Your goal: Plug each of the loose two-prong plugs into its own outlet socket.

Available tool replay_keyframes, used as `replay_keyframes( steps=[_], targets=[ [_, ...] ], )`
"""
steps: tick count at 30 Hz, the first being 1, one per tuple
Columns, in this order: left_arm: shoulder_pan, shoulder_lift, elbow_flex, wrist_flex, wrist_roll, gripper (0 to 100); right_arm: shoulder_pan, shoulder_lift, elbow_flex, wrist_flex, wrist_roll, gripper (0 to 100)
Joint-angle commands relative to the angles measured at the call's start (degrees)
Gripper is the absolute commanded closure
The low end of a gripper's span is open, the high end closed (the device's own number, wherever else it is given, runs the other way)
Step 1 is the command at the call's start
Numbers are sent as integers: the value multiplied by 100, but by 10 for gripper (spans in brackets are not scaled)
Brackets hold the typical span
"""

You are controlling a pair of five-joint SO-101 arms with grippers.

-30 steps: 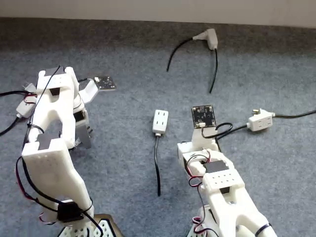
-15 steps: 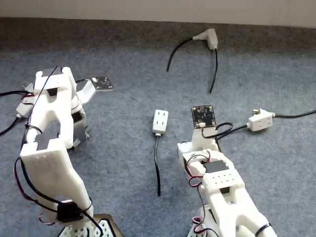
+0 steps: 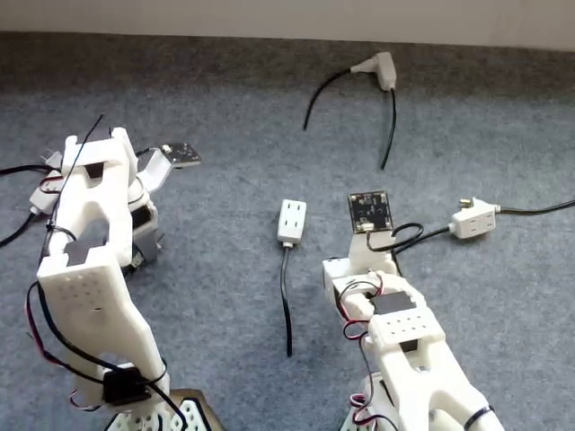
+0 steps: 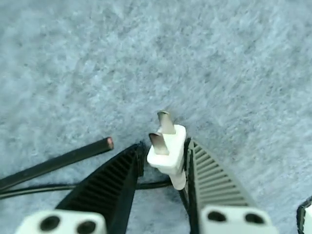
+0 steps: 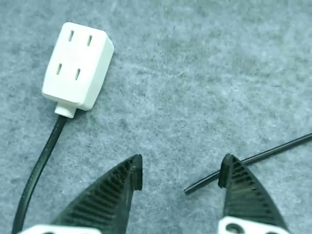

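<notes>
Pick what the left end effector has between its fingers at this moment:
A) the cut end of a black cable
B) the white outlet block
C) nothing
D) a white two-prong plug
D: in the left wrist view the left end effector is closed on a white two-prong plug, whose prongs point toward the wrist, away from the carpet.
</notes>
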Motion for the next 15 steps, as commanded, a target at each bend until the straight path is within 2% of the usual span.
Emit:
replay_keyframes(
  steps=[1,15],
  targets=[
    [-22,-163,-48,18,352,856,48,-75,-31,-119,53,739],
    [40,-136,4,70,413,861,48,-75,-31,-119,53,739]
  ],
)
